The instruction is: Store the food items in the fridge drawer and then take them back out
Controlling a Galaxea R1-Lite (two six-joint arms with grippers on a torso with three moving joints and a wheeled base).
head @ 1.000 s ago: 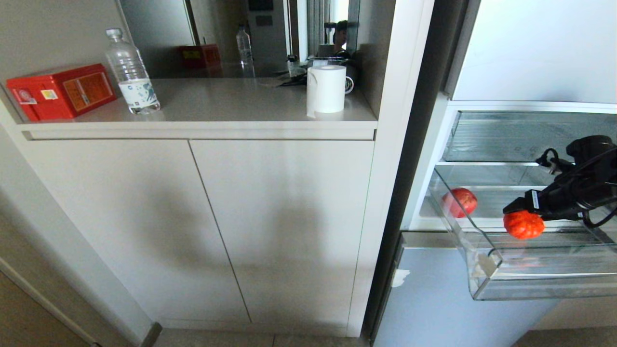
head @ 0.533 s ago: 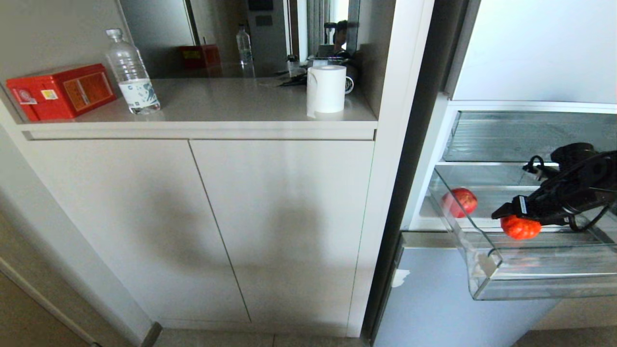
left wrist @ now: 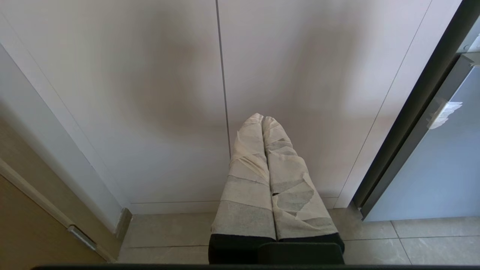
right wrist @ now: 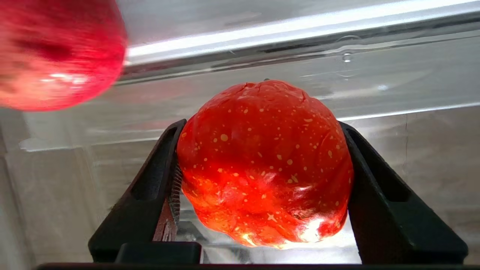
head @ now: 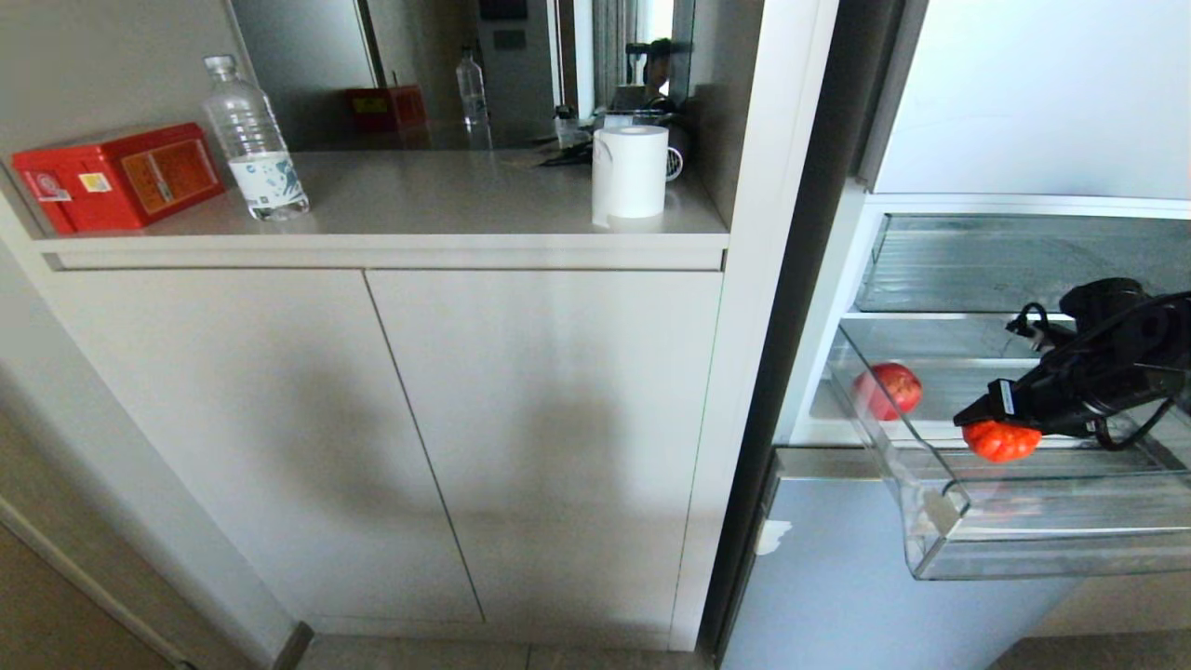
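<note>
Fridge drawer, the lower of 2 clear bins, stands pulled out on the head view's right edge, below the upper bin. An apple lies inside it near its left wall. The right hand reaches in from the right with an orange-red, ribbed, pumpkin-like fruit at its tips, above the drawer's floor and well apart from the apple. On the counter to the left sit a red tin, a water bottle and a paper roll; none of them is involved.

Left wrist view: the left hand hangs low, pointed at the cabinet doors and the floor tiles, its 2 tape-wrapped fingers pressed together on nothing. It is parked.

Right wrist view: the pumpkin-like fruit fills the gap between the 2 black fingers, which lie against its flanks on both sides, so the right hand is grasping it. Whether it rests on the ribbed floor or is just clear of it cannot be told. The apple sits beyond it, toward the drawer's far wall.

As for progress, 1 item is clearly stored and the 2nd is inside the drawer's walls but gripped. From these pictures alone I cannot say whether it is being set down or lifted back out. Either way, the apple must yet come out, and the drawer is open.
</note>
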